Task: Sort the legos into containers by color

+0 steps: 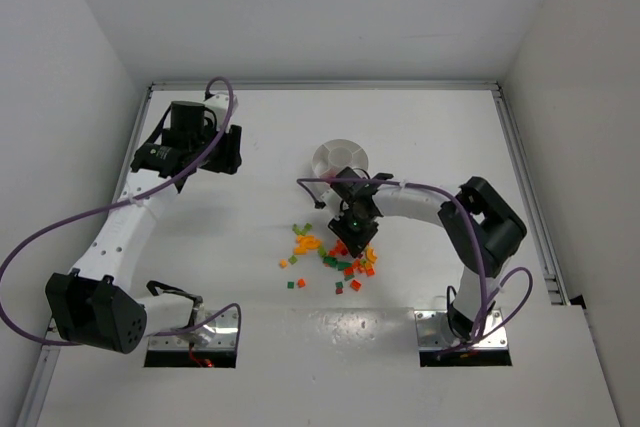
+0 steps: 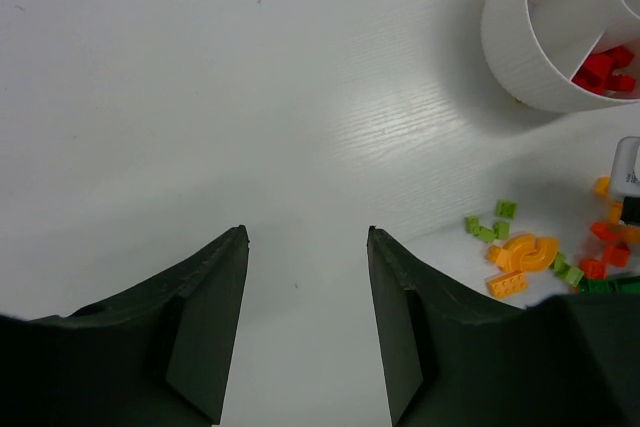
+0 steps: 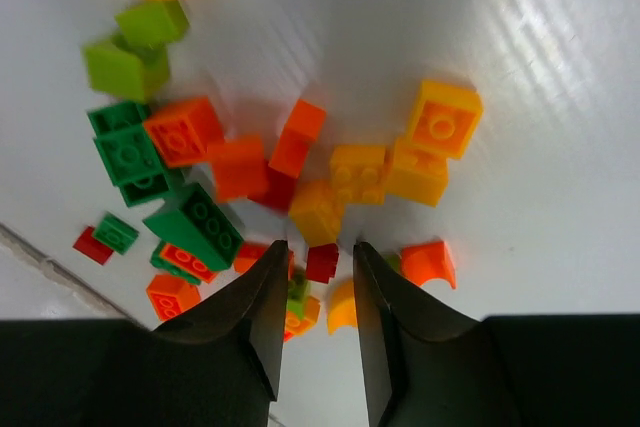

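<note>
- Top view: the low round white dish [image 1: 322, 155], smooth and plastic-looking, is sitting near the middle of the pale surface [image 1: 430, 127]. The legos [image 1: 325, 259] are lying in a loose heap just nearer the arms, tiny blocky bricks in red, orange, yellow and green.
- The right arm [image 1: 470, 227] is bending at its elbow and reaching leftward. The right pincer [image 1: 357, 247] is pointing down into the right part of the heap and hiding some bricks.
- The left arm [image 1: 120, 237] is stretching up the left side. The left pincer [image 1: 235, 152] is hanging well apart from dish and heap, to their left.
- Left wrist view: the left pincer [image 2: 306, 237] is standing spread, with nothing between its dark matte fingers [image 2: 210, 327] but bare glossy surface with a faint wood-like grain.
- At upper right the dish's curved wall [image 2: 520, 47] is showing, and one wedge compartment is holding red bricks [image 2: 603, 67]. Below it, light-green bricks [image 2: 490, 227] and curved orange pieces [image 2: 522, 252] are lying loose on the surface.
- Right wrist view: the right pincer [image 3: 320, 247] is hanging low over the heap, its jaws narrowly parted. A small red brick [image 3: 322, 261] is lying in the gap, seemingly touching neither finger.
- Beyond the tips, studded yellow bricks [image 3: 360, 172] and orange ones are crowding together. Dark-green bricks [image 3: 195, 222] are lying to the left.
</note>
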`<state>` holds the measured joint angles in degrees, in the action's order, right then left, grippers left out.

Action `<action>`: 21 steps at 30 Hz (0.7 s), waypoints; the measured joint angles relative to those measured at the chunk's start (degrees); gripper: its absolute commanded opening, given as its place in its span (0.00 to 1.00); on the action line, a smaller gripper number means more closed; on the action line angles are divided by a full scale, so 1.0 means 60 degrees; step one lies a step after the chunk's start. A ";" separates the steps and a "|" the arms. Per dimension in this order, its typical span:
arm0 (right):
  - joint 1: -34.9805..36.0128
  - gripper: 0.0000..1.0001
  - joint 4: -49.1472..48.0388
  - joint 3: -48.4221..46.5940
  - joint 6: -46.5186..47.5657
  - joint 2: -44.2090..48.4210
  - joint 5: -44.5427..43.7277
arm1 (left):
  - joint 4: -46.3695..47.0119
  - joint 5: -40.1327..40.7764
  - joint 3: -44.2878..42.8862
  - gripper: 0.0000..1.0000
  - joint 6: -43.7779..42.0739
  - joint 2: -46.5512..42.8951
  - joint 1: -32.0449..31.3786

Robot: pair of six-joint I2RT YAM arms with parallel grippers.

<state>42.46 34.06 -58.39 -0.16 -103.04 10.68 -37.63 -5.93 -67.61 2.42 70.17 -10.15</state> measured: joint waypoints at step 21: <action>0.0011 0.23 0.0026 0.0426 0.0022 0.0178 -0.0346 | 0.0000 -0.0007 0.0000 0.57 0.0036 0.0058 0.0000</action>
<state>42.52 34.22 -55.83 -0.03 -101.97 8.60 -37.63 -5.98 -67.61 2.63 70.52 -10.15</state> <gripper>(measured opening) 0.247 0.568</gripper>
